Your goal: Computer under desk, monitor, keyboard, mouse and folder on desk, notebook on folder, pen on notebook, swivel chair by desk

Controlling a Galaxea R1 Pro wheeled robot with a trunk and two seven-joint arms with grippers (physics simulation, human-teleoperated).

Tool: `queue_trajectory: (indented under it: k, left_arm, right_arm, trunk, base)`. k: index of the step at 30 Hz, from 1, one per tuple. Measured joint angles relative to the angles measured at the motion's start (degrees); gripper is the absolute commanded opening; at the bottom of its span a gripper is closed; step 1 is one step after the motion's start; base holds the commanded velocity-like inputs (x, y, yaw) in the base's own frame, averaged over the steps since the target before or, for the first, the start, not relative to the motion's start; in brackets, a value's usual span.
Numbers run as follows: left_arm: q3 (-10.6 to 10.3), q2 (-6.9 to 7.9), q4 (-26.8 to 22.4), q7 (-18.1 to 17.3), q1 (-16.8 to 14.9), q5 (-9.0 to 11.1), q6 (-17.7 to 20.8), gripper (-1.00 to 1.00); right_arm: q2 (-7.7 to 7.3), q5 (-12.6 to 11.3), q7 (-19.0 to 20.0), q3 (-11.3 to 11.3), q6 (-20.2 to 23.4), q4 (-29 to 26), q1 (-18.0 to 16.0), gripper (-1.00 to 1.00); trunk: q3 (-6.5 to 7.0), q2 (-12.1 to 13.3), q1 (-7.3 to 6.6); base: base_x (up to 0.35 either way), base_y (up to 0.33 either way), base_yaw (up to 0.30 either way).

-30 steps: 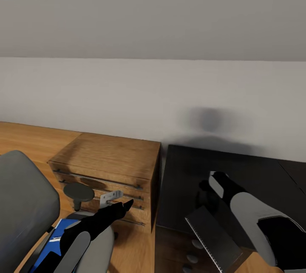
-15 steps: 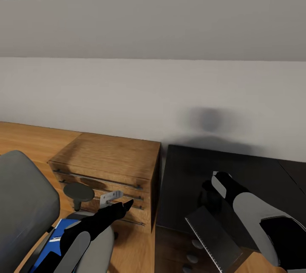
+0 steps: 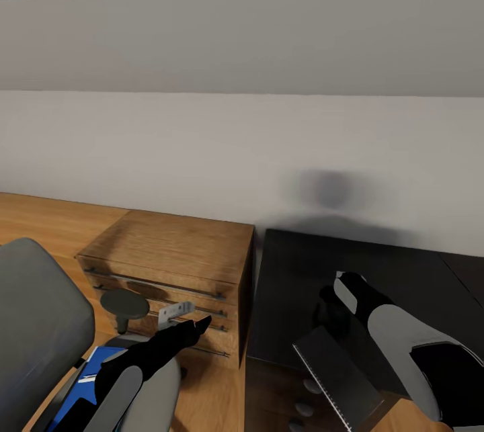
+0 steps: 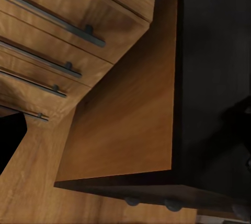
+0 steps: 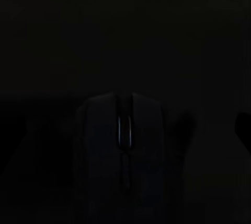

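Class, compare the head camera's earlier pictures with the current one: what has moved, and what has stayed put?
The right arm's wrist edged slightly to the right over the desk in the first half second, then held. The left gripper, swivel chair, folder and wooden cabinet did not move.

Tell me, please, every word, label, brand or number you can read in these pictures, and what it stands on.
None can be read.
The blue folder on the swivel chair carries a small white mark, too small to read.
The mouse, wooden cabinet and desk show no lettering.
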Motion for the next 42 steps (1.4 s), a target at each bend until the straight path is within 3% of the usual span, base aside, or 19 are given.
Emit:
queue_trajectory:
  k: [42]
  left_arm:
    - [0.07,0.03,-0.03,0.0,0.01,0.35,0.0,1.0]
  right_arm:
    - [0.5,0.71,-0.11,0.23,-0.5,2.99,-0.05,1.0]
  trunk:
    - [0.01,-0.01,0.0]
  base:
    - [0.0,0.0,0.0]
